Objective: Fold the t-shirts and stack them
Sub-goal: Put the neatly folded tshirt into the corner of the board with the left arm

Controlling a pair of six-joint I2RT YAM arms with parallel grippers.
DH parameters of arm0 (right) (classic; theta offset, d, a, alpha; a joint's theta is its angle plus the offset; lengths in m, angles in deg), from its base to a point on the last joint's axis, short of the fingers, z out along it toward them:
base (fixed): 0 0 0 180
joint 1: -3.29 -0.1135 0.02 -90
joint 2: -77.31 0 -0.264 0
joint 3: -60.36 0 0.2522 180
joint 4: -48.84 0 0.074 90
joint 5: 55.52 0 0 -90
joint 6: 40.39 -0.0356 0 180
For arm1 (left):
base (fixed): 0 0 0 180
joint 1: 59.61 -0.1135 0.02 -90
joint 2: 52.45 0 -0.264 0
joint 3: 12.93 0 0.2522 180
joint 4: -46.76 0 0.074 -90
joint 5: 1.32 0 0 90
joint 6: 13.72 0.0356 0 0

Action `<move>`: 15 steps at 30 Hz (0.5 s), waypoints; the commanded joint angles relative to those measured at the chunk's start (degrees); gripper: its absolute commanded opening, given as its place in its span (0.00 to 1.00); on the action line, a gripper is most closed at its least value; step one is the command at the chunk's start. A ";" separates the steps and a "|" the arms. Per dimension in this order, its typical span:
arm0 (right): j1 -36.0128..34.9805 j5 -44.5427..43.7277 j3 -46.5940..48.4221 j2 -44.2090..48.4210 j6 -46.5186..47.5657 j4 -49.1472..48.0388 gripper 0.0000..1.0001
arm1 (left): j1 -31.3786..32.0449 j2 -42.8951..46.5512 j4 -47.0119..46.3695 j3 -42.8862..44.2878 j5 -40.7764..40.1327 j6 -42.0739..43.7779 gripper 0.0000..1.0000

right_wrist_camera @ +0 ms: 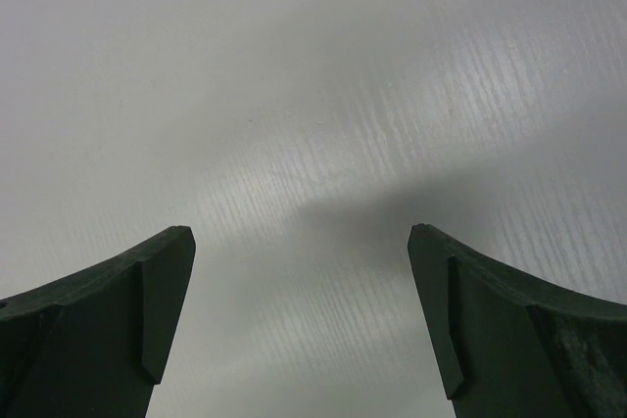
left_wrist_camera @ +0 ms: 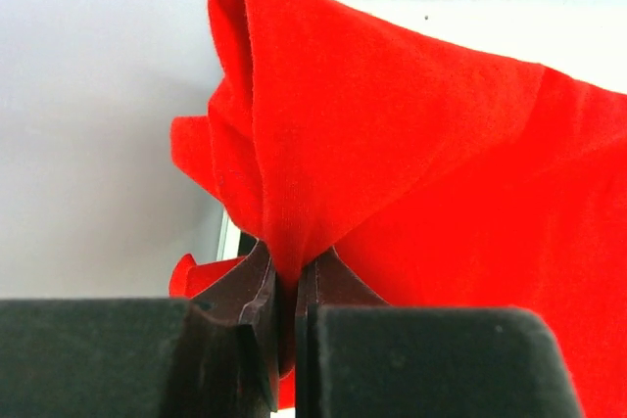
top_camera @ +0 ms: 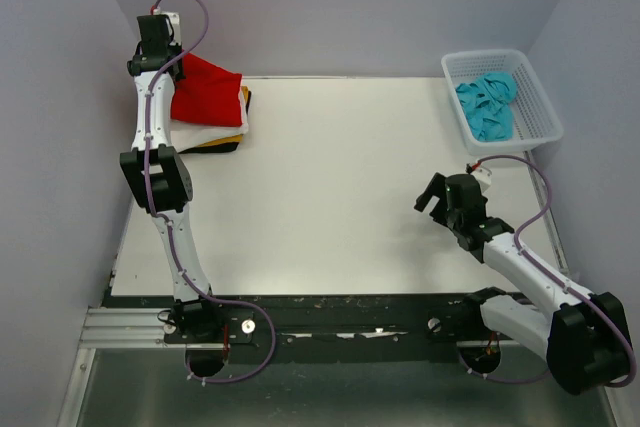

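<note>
A folded red t-shirt (top_camera: 208, 92) lies on top of a stack at the table's far left corner, over white (top_camera: 205, 134), orange (top_camera: 244, 107) and black (top_camera: 215, 147) shirts. My left gripper (top_camera: 176, 65) is shut on the red shirt's left edge; in the left wrist view the cloth (left_wrist_camera: 392, 144) is pinched between the jaws of the gripper (left_wrist_camera: 286, 281) and pulled up into a peak. A turquoise t-shirt (top_camera: 488, 104) lies crumpled in the white basket. My right gripper (top_camera: 431, 197) is open and empty over bare table; in the right wrist view the gripper (right_wrist_camera: 302, 242) shows only the table.
The white lattice basket (top_camera: 540, 107) stands at the far right corner. Grey walls close in the table on the left, back and right. The white tabletop (top_camera: 340, 187) stretches between the stack and the basket.
</note>
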 commanded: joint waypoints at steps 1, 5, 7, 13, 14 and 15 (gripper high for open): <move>0.00 -1.37 2.08 -0.50 -1.11 0.11 1.00 | -0.70 -2.65 -3.88 2.49 0.21 0.31 0.10; -0.01 -1.19 2.55 -0.60 -0.82 0.55 1.00 | -0.68 -2.53 -3.66 1.04 -5.07 -0.18 0.53; 0.00 -1.41 3.08 -0.51 -0.43 1.08 1.00 | -0.66 -1.48 -2.97 0.82 -7.11 -0.85 0.98; -0.01 -1.71 4.65 0.96 0.07 3.18 1.00 | -0.57 6.74 0.87 0.18 -8.02 -10.53 0.98; -0.01 -0.99 4.67 1.14 0.18 3.18 1.00 | -0.57 8.64 2.28 0.00 -5.30 -12.66 0.99; 0.01 -0.41 4.59 1.39 0.28 3.18 1.00 | -0.49 10.77 3.12 -0.78 -2.46 -15.34 0.98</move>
